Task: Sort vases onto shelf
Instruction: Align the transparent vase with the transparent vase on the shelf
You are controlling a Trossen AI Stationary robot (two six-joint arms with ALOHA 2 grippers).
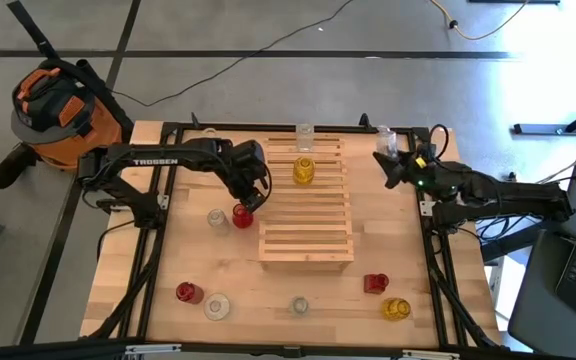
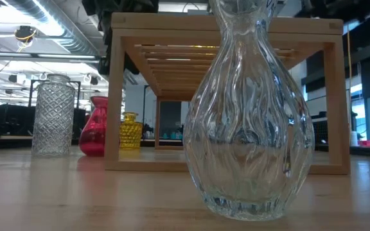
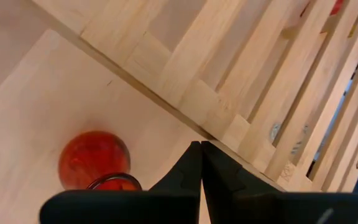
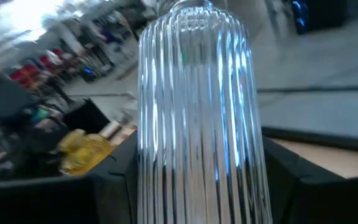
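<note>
The wooden slatted shelf (image 1: 306,205) stands mid-table, with a yellow vase (image 1: 304,171) on its top and a clear vase (image 1: 305,135) at its far edge. My left gripper (image 3: 201,163) is shut and points down at the table beside the shelf's left edge. A red vase (image 3: 95,158) stands just beside it, with a clear vase (image 1: 216,217) further left. My right gripper (image 1: 396,163) is over the far right corner, shut on a clear ribbed vase (image 4: 197,106). My right gripper holds the ribbed vase by its straight body (image 4: 166,155), pinched between the two dark fingers (image 4: 107,186) on opposite sides. The fingers come nearly level from the table's right side. The vase stands upright in the hold; its base is out of frame.
Along the near edge stand a red vase (image 1: 188,293), two clear vases (image 1: 217,306) (image 1: 300,306), another red vase (image 1: 375,284) and a yellow vase (image 1: 396,309). A large clear vase (image 2: 246,115) fills the low view. Black frame rails run along both table sides.
</note>
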